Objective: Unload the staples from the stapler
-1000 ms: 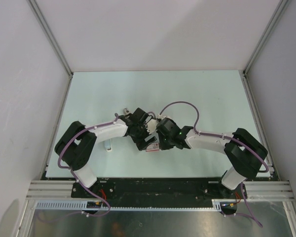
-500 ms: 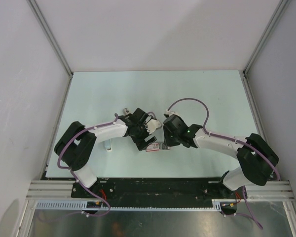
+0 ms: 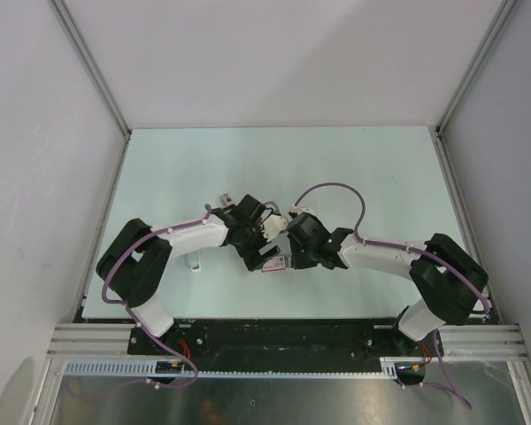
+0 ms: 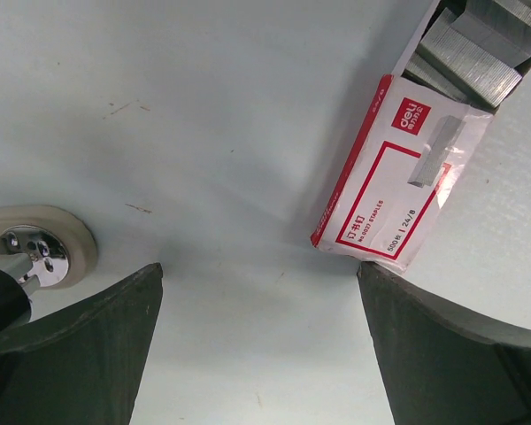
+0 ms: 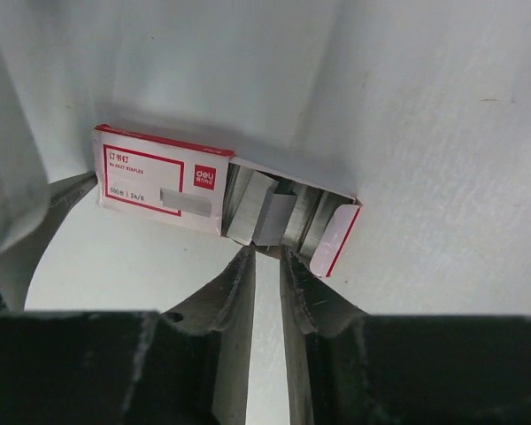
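A red and white staple box [image 5: 155,180] lies open on the table, with several silvery staple strips [image 5: 274,220] in its open end. My right gripper [image 5: 267,251] is at that open end, its jaws a strip's width apart. Its tips are closing on the near end of the strip that sticks out. My left gripper [image 4: 261,292] is wide open and empty above bare table. Its right finger [image 4: 442,345] touches the closed end of the box [image 4: 398,177]. In the top view both grippers meet at the box [image 3: 276,263]. No black bar-shaped stapler shows clearly.
A beige rounded piece with a chrome part [image 4: 37,252] sits at the left edge of the left wrist view. A small whitish object [image 3: 195,263] lies by the left arm. Grey walls enclose the table [image 3: 274,159] at the back and sides.
The right gripper drew back up and to the right away from the box half a second ago, and is now back at its open end. The left arm has barely moved.
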Robot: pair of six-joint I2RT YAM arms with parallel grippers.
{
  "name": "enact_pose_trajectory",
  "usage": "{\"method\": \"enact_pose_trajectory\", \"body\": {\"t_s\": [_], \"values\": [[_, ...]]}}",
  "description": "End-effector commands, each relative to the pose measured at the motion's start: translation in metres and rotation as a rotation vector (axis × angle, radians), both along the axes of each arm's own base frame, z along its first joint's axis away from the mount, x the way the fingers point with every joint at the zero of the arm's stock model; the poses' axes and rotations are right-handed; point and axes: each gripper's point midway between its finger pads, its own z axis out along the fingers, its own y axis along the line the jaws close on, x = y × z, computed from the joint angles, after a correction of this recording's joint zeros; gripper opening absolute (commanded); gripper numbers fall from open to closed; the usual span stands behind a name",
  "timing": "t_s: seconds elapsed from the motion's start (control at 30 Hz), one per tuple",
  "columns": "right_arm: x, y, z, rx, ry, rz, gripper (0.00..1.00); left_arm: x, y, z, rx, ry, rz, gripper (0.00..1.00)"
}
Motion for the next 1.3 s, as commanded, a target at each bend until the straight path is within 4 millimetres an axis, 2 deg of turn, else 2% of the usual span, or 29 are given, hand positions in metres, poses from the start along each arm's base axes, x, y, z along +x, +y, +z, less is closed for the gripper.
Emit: {"method": "enact_pose_trajectory", "body": {"t_s": [0.0,0.43,0.7,0.83,0.97,1.1,1.27], "values": [[0.004,0.009,-0.001,0.028,-0.016,-0.011,0.21,-0.002,-0.001,0.008,-0.011,-0.035,-0.065,0.96],[0.002,0.003,-0.011,-0.038,-0.029,-0.008,0.17,-0.003,-0.002,0.010,-0.019,-0.039,-0.067,0.96],[0.003,0.010,-0.013,-0.059,-0.039,0.001,0.17,-0.003,-0.001,0.012,-0.021,-0.045,-0.069,0.96],[0.004,0.009,-0.005,-0.065,-0.055,-0.006,0.19,-0.003,-0.001,0.012,-0.022,-0.045,-0.069,0.96],[0.007,0.006,0.013,-0.043,-0.089,-0.024,0.21,-0.003,-0.001,0.015,-0.024,-0.054,-0.072,0.96],[0.009,0.003,0.027,-0.023,-0.110,-0.045,0.22,-0.002,-0.001,0.027,-0.041,-0.072,-0.077,0.96],[0.010,0.004,0.030,-0.006,-0.113,-0.066,0.22,-0.003,-0.007,0.057,-0.097,-0.098,-0.095,0.97]]}}
